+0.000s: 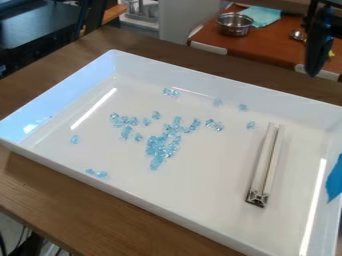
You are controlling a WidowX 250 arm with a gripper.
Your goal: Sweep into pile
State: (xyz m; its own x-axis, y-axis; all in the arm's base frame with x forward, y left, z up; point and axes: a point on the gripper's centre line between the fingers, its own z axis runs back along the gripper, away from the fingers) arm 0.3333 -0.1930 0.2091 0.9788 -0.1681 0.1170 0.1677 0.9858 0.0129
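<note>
While the gripper (314, 73) hangs near the far right of the tray (200, 185), whether open or closed I can't tell, blue beads (160, 145) lie scattered left of the white bar (274, 160); sweeping too fast could scatter them wider.

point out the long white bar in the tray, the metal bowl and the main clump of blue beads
white bar (263, 162): camera view, middle of its length
metal bowl (234, 28): camera view, its outer side
blue beads (160, 145): camera view, middle of the largest clump
</note>
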